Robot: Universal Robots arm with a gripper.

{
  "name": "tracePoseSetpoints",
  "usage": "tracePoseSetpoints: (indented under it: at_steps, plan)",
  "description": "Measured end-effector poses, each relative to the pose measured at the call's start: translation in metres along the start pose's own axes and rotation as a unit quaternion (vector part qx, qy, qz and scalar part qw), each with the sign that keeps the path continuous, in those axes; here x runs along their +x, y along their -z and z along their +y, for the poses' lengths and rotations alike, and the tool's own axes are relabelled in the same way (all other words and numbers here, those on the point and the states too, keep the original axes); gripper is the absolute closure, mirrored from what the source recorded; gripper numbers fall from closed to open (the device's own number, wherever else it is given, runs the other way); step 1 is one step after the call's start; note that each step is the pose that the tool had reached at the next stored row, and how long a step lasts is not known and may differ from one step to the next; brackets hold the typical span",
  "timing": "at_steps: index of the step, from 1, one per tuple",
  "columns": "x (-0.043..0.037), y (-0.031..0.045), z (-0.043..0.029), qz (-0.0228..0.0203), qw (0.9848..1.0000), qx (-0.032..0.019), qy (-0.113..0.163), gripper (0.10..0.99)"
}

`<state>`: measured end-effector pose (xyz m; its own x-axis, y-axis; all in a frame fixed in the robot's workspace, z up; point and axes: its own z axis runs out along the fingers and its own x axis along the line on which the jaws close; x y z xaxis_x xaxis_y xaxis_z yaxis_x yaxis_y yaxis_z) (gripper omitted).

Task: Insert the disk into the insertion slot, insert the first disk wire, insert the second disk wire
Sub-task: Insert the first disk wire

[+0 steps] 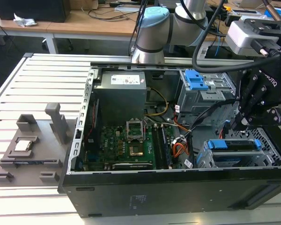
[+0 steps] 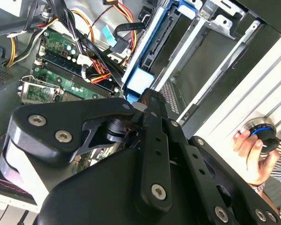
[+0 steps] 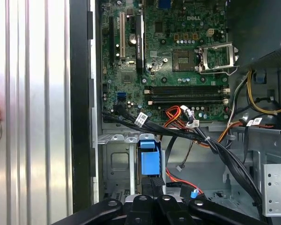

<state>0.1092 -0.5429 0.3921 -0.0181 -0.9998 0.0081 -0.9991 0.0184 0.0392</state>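
Observation:
The disk, dark with a bright blue frame, lies in the insertion slot, a low grey cage at the case's corner on the exterior view's right. My gripper hangs just above the disk's end, fingers together and nothing visible between them. In both wrist views the fingertips sit right at the blue frame's end tab; whether they touch it I cannot tell. A loose red wire with a small blue plug lies beside the cage. A black cable bundle runs past above it.
The open case holds the motherboard, a grey power supply and a taller bay with a blue latch. Orange wires lie beside the cage. Grey fixtures stand on the slatted table. A person's hand holds a blue-ringed knob outside the case.

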Motion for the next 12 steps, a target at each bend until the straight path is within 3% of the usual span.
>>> tracePoseSetpoints:
  at_steps: [7, 12]
  plan:
    - [-0.0027, -0.0002, -0.018, 0.0003, 1.0, -0.0007, 0.0, 0.98]
    - [-0.0208, -0.0004, -0.0246, 0.0008, 1.0, -0.0007, 0.0, 0.98]
